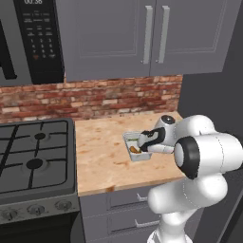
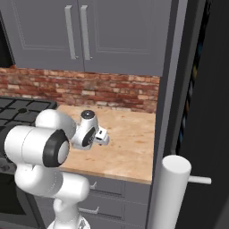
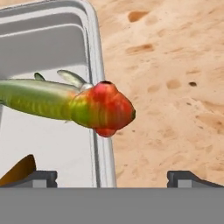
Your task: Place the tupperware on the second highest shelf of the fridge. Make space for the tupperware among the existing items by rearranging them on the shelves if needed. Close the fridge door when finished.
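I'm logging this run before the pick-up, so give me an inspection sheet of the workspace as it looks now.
Surface: light wooden counter, bare around the tub.
Job's things: tupperware on the counter near its middle, holding orange-brown pieces and a green-to-red strip; fridge at the right, its inside hidden.
Clutter: nothing seen.
Grippers: gripper open, low over the tupperware, one fingertip inside the rim and one outside.
Cables: nothing seen.
Surroundings: stove at the left, brick backsplash, grey cabinets, microwave.

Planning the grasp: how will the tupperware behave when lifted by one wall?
The tupperware looks thin-walled, so it may flex. It has no lid, so tilting could spill the food. Its smooth rim may slip.
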Robot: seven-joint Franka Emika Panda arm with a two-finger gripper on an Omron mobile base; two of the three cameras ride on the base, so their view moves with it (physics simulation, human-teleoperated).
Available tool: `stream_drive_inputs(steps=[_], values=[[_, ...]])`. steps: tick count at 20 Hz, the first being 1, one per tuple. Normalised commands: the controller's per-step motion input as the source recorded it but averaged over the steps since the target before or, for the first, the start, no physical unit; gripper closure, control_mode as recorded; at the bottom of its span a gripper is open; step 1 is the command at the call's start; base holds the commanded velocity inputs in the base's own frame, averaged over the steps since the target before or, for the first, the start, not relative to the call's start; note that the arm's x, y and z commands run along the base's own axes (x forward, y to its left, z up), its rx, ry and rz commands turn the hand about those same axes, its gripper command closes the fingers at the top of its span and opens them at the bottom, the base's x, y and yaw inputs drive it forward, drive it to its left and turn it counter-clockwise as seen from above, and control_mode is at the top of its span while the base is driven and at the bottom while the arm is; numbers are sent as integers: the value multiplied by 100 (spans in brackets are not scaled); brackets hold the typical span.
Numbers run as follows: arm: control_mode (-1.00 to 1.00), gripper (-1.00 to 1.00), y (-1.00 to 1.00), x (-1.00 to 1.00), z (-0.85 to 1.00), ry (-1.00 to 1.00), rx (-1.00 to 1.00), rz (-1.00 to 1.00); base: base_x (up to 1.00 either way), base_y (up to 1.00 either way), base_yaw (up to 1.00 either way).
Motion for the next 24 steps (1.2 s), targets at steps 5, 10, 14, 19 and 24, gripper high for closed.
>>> stream_drive_inputs(steps=[5,10,14,19,24], values=[[-100,-100,0,21,-22,0,0,0,0,0,0],[-100,100,1,17,-17,0,0,0,0,0,0],[-100,100,17,0,-8,0,0,0,0,0,0],[-100,100,17,0,-12,0,0,0,0,0,0],[-100,100,2,0,-1,0,0,0,0,0,0]])
